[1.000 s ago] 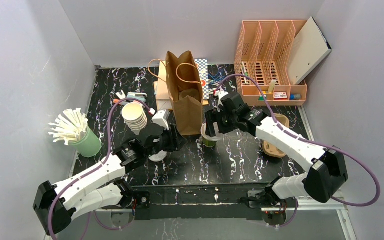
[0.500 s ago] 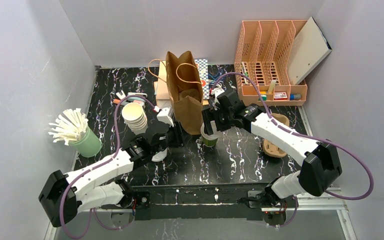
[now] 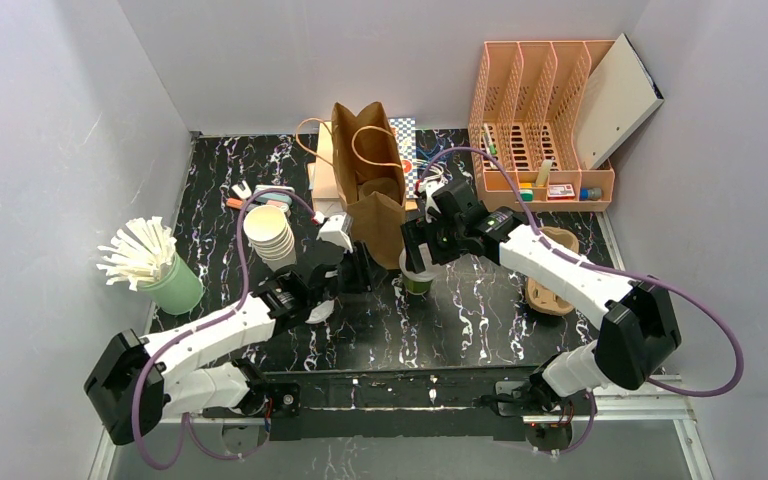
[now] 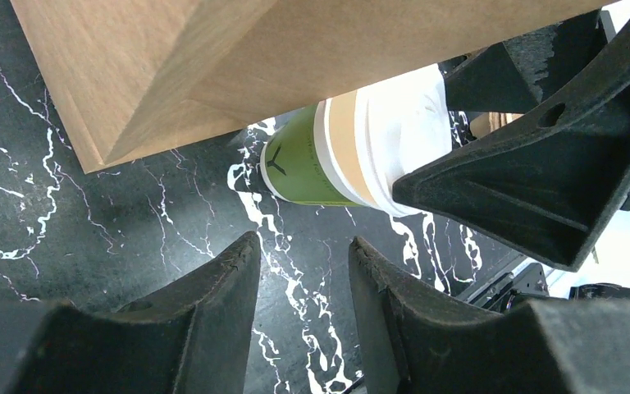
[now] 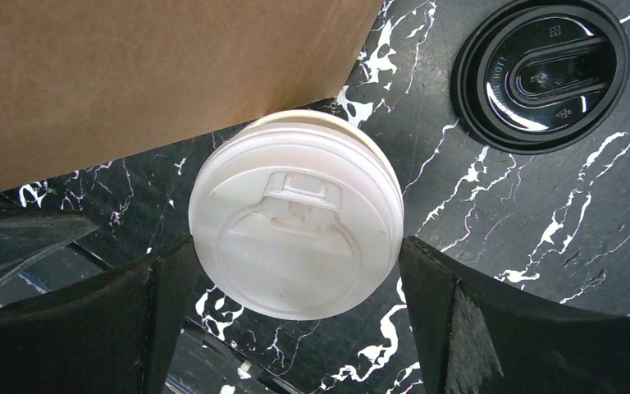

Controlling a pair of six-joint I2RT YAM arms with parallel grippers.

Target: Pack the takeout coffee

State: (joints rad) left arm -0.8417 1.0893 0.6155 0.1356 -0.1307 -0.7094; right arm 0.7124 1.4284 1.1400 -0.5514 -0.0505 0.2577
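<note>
The green-sided takeout coffee [image 3: 418, 274] with its white sip lid [image 5: 295, 215] stands upright on the black marble table [image 3: 480, 310], right against the brown paper bag's [image 3: 370, 195] front corner. My right gripper [image 5: 297, 242] hangs over it, open, one finger on each side of the lid and close to its rim. The left gripper [image 4: 303, 242] is low by the bag's left front corner, a short way left of the green cup [image 4: 312, 160]. Its fingers stand partly apart with only tabletop between them. The bag's mouth is open upward.
A loose black lid [image 5: 541, 74] lies on the table just beside the cup. A stack of lidless cream cups [image 3: 270, 232] and a green holder of white sticks [image 3: 165, 275] stand at the left. A brown cup carrier [image 3: 550, 270] and an orange file rack [image 3: 540, 120] are at the right.
The left arm has reached forward and right, toward the bag's corner and the cup. The right gripper has spread a little wider around the lid and shifted slightly left.
</note>
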